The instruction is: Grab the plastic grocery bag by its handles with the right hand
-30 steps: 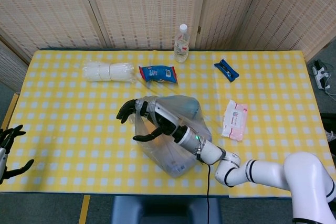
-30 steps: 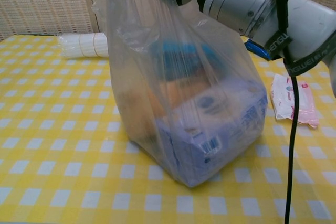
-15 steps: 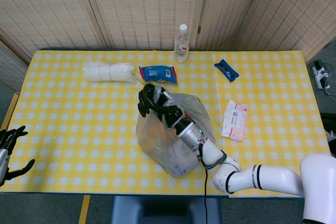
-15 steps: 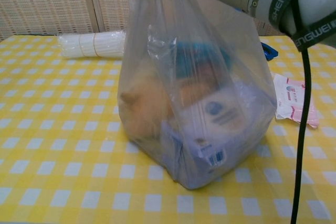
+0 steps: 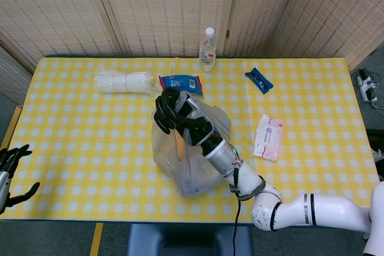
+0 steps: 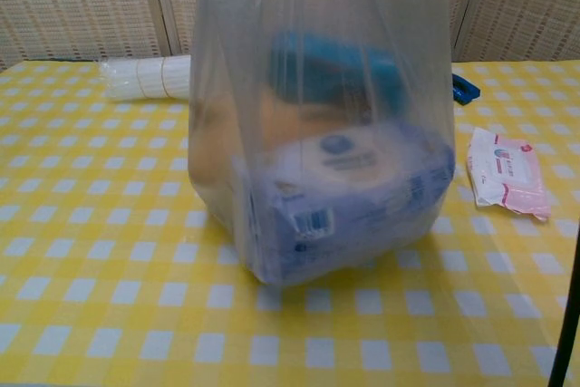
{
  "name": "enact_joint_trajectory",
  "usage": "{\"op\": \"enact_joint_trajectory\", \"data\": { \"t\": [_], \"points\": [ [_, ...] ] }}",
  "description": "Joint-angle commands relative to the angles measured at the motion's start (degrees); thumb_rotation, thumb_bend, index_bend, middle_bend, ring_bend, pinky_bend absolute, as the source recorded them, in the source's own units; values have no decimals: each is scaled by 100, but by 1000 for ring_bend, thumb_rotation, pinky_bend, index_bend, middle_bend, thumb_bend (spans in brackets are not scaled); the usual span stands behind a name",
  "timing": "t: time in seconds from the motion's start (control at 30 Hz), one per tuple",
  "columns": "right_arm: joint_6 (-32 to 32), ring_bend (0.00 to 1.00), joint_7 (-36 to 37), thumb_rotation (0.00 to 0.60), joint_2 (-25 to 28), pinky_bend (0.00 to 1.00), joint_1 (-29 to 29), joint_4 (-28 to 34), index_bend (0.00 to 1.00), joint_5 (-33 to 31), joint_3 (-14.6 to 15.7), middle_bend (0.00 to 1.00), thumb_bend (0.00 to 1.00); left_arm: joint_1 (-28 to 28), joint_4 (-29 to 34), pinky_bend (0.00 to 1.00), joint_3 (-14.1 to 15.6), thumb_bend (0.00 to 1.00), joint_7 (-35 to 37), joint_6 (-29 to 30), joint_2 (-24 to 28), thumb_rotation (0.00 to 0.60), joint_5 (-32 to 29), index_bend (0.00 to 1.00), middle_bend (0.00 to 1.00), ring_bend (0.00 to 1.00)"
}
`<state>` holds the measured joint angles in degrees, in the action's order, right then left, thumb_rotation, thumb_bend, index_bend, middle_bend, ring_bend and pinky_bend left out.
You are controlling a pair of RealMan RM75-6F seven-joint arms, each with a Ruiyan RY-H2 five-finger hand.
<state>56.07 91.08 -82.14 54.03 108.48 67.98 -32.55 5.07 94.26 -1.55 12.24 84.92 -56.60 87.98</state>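
Above the table [image 5: 72, 142], my right hand [image 5: 171, 112] clenched the grocery bag [image 6: 317, 133] handles; left hand [image 5: 11, 169] hung released.

The plastic grocery bag [image 5: 192, 163] is clear and full, with blue, orange and white packages inside; it hangs just above the table near the 6 o'clock edge, handles pulled up tight

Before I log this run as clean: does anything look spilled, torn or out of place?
Nothing stands out. The right robot hand grips the plastic grocery bag at its top; its contents stay inside. The wipes pack and water bottle sit undisturbed on the table.
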Motion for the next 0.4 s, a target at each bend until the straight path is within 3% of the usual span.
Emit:
{"op": "enact_joint_trajectory", "data": {
  "t": [0.03, 0.13, 0.4],
  "points": [
    [62, 806, -341, 600, 408, 787, -28, 661, 644, -345, -708, 692, 633, 1, 6, 0, 4, 328, -4, -5, -1, 600, 1, 90, 236, 117],
    [231, 805, -542, 600, 661, 784, -137, 1191, 644, -539, -1167, 692, 633, 2, 6, 0, 2, 328, -8, -8, 2, 600, -10, 90, 236, 117],
    [200, 803, -1140, 600, 908, 780, -292, 1515, 644, -947, -1309, 692, 633, 78, 1, 0, 17, 329, -49, -178, -20, 600, -44, 91, 236, 118]
  ]
}}
